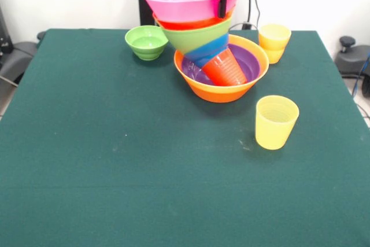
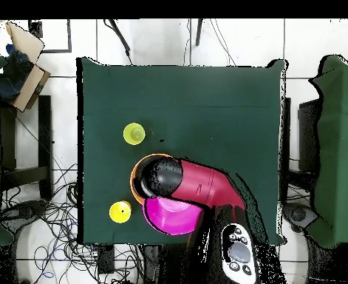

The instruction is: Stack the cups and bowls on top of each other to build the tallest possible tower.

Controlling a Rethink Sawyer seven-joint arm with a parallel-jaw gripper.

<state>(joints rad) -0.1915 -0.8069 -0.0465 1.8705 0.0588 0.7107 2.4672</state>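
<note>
The tower leans left in the front view. Its base is the large orange bowl (image 1: 221, 92) (image 2: 135, 180) with the shallow purple bowl (image 1: 250, 62) inside. A red-orange cup (image 1: 225, 69), mouth up, lies tilted in it. Nested over the cup are the blue bowl (image 1: 208, 50), a green bowl (image 1: 193, 37), a red-orange bowl (image 1: 182, 25) and the pink bowl (image 1: 182, 1) (image 2: 173, 216). My gripper (image 1: 221, 10) is shut on the pink bowl's right rim. The small green bowl (image 1: 147, 42) stands to the left. A yellow cup (image 1: 274, 42) (image 2: 120, 212) and a paler one (image 1: 276, 122) (image 2: 134, 134) stand upright to the right.
The green cloth table (image 1: 115, 160) (image 2: 206, 103) holds nothing else. In the overhead view my red arm (image 2: 202, 183) covers the tower's middle and the small green bowl. Chairs and cables surround the table.
</note>
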